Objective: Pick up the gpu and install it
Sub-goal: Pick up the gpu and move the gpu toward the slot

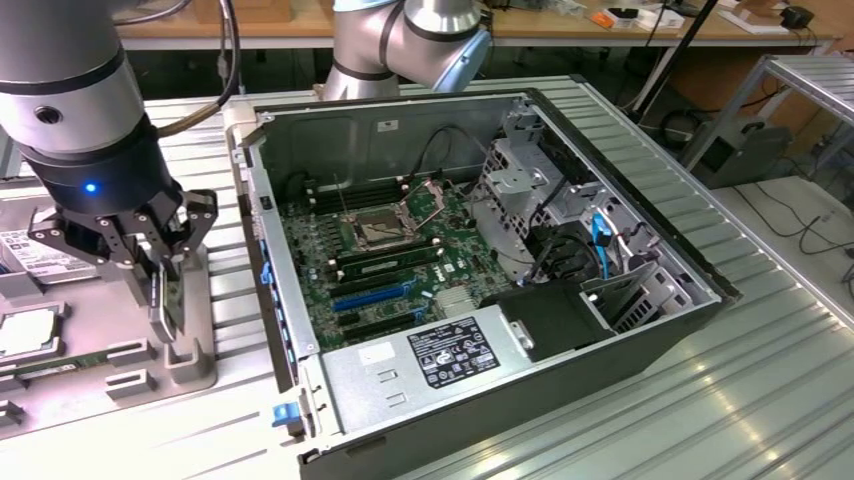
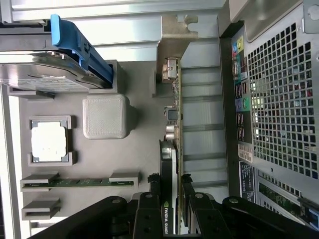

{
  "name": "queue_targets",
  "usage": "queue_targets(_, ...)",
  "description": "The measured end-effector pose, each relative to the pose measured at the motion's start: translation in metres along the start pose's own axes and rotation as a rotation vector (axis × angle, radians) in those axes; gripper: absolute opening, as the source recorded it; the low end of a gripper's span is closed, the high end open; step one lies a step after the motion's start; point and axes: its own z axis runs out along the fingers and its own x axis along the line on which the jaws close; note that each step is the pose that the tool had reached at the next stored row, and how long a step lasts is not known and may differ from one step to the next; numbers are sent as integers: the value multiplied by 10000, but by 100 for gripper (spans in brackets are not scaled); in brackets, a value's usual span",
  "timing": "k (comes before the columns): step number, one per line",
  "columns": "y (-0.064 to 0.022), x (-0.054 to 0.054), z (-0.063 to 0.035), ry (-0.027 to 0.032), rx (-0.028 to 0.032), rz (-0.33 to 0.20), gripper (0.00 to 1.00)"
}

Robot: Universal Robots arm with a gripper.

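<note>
**Hidden or cut off:** The graphics card's printed label runs off the frame edge between the fingers point(image 2: 148, 211). The hard drive point(image 2: 45, 74) is partly out of frame.

**Surface:** A ribbed metal desk point(image 1: 761, 400) carries a grey parts tray point(image 2: 144, 149) and, just beside it, an open computer case point(image 1: 561, 400).

**Room:** I see wooden benches point(image 1: 561, 28) behind.

**Item:** The graphics card is thin and stands on edge over the tray. It has a black cooler on one face and a pale metal bracket point(image 2: 174, 30) at one end. The fingers are clamped on both its faces, at the end away from the bracket.
</note>
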Motion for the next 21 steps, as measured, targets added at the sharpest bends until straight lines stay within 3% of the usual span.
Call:
queue_targets(14,32,-1,-134,-1,20,-1,27)
queue_targets(21,76,0,-240,-6,91,-2,27)
